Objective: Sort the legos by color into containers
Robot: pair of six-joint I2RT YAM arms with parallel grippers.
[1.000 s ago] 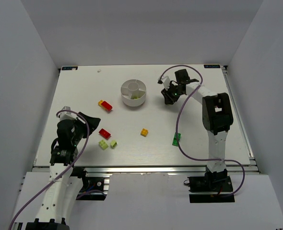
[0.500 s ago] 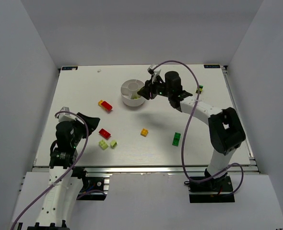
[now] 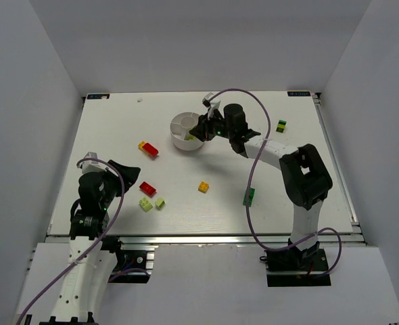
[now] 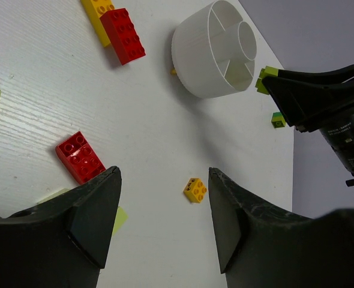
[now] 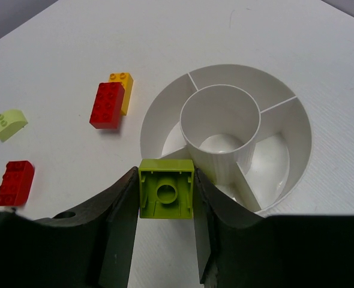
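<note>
Holding a lime brick (image 5: 166,191) — right gripper (image 3: 201,130) at the dish (image 5: 267,162) rim.
Left gripper (image 4: 164,183) stands wide, empty, near the desk's (image 3: 308,189) left edge.

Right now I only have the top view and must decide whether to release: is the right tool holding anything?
Observer: Yes. The right wrist view shows a lime brick clamped in the right tool, hollow underside toward the camera.
Operator: Where against the dish?
Observer: It overlaps the near rim of the dish, in front of the cup, which looks bare.
Operator: And the left tool?
Observer: The left tool is open and holds nothing, per the left wrist view.
</note>
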